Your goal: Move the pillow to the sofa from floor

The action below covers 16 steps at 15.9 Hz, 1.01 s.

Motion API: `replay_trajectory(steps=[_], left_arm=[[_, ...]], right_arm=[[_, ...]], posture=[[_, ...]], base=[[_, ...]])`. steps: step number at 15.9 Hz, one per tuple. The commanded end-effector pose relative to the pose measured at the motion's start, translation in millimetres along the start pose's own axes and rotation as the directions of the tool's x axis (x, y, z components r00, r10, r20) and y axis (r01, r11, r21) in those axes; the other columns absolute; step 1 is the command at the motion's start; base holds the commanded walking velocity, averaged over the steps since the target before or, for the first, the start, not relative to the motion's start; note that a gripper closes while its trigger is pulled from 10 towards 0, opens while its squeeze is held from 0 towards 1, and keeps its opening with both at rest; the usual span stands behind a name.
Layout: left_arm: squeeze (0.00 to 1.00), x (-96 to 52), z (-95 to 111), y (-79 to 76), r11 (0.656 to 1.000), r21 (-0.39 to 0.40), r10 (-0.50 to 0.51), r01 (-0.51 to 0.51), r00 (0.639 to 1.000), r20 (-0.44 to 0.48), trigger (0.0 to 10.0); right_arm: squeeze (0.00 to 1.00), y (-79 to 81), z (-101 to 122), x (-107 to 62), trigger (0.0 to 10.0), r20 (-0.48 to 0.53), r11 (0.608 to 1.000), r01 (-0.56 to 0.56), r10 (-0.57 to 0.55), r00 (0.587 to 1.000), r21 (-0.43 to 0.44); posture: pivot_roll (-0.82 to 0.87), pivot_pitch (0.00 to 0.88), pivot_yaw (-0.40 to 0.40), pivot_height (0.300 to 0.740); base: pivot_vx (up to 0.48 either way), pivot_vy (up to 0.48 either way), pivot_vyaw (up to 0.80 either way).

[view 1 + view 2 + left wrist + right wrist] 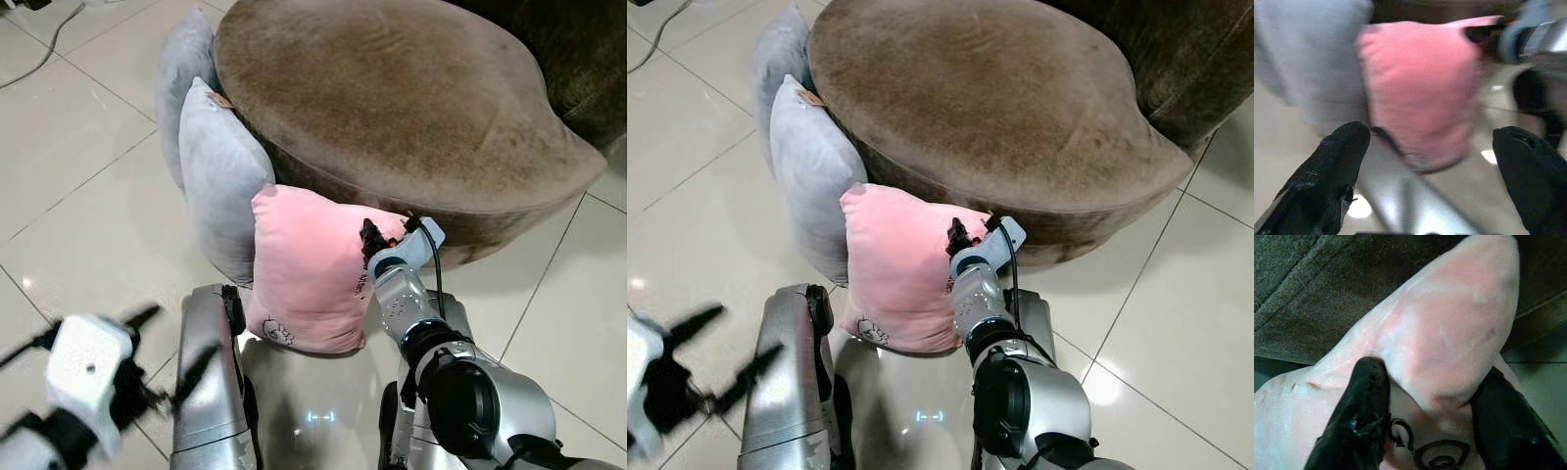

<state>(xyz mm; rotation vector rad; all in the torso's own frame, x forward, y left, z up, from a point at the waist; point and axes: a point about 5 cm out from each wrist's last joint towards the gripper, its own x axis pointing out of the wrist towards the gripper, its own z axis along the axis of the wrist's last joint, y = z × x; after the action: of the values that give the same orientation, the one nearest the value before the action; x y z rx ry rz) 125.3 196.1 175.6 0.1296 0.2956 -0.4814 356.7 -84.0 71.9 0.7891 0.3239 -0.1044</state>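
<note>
A pink pillow stands upright on the tiled floor and leans against the front of the round brown sofa. My right gripper is at the pillow's upper right corner. It is shut on a fold of the pink fabric, which bulges between the two black fingers. My left gripper hovers low at the left, blurred and open, a short way from the pillow's lower left side. In the left wrist view the pink pillow lies ahead between the spread fingertips.
Two grey pillows stand on edge against the sofa's left side, touching the pink one. Glossy tiled floor spreads to the left and right. A cable runs across the far left floor. A darker sofa part rises at the back right.
</note>
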Motion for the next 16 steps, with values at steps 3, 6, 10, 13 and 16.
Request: replay_trajectory(steps=[3, 6, 10, 13, 16], left_arm=[[0.0, -7.8, 3.6, -6.2, 0.998, -0.015, -0.064, 0.064, 0.998, 0.0, 10.0], [0.0, -9.3, 0.7, -4.9, 0.998, -0.014, -0.062, 0.062, 0.998, -0.022, 10.0], [0.0, -9.5, 0.5, -3.7, 0.998, -0.022, -0.067, 0.066, 0.997, -0.028, 10.0], [0.0, -7.9, -2.4, -2.7, 0.998, -0.022, -0.063, 0.063, 0.997, -0.032, 10.0], [0.0, -3.8, -5.1, 0.7, 0.999, -0.018, -0.029, 0.028, 0.999, -0.021, 10.0]], right_arm=[[0.0, 21.2, -26.2, -6.0, 0.0, -0.059, 0.998, -0.052, 0.053, 0.997, 0.021], [0.0, 21.4, -26.2, -6.0, 0.0, -0.06, 0.998, -0.056, 0.057, 0.997, 0.02], [0.0, 20.3, -27.5, -6.3, 0.0, -0.069, 0.998, -0.064, 0.065, 0.996, 0.015], [0.0, 17.5, -28.9, -6.9, 0.0, -0.076, 0.998, -0.064, 0.065, 0.995, 0.024], [0.0, 12.6, -26.2, -6.6, 0.0, -0.06, 0.997, -0.055, 0.058, 0.996, 0.06]], posture=[[0.19, 0.263, 0.023, 0.412], [0.19, 0.259, 0.024, 0.412], [0.18, 0.249, 0.024, 0.412], [0.17, 0.232, 0.022, 0.412], [0.15, 0.193, 0.021, 0.412]], base=[[0.0, 0.0, 0.0], [0.0, 0.0, 0.0], [0.0, 0.0, 0.0], [0.0, 0.0, 0.0], [0.0, 0.0, 0.0]])
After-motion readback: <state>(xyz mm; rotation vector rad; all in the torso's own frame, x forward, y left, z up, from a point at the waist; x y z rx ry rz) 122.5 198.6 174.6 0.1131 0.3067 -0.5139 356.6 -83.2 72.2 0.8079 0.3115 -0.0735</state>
